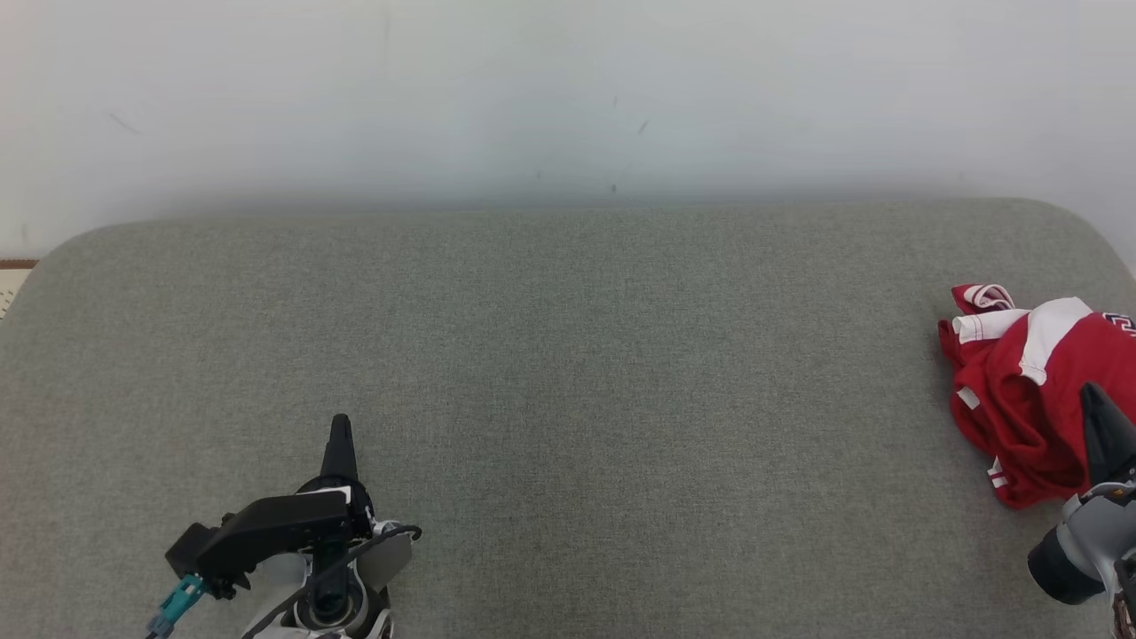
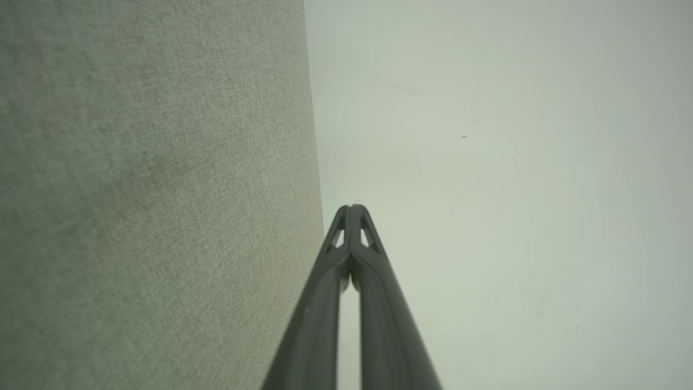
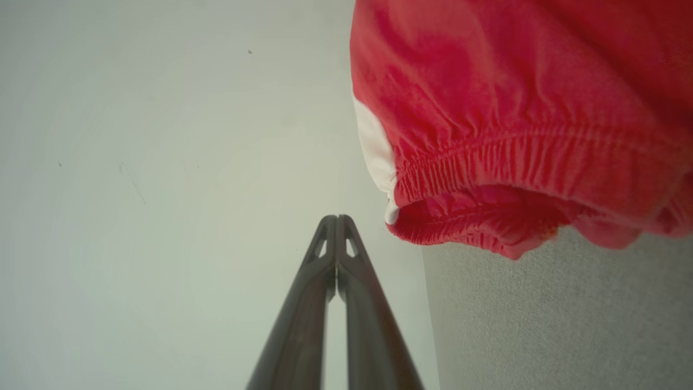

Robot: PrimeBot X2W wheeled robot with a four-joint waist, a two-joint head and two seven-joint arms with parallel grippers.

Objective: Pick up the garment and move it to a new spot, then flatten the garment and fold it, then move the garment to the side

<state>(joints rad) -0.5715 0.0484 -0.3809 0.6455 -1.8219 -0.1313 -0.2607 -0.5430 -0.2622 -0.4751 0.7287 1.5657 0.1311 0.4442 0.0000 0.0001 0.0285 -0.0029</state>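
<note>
Both left pincer (image 1: 340, 424) and right pincer (image 1: 1089, 392) are pressed together, empty; garment (image 1: 1021, 404) lies crumpled.

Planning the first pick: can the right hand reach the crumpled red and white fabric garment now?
Probably yes. The right hand sits right beside the crumpled red and white fabric garment on the grey cloth surface, with nothing between them. It is shut, so it must open first.
</note>
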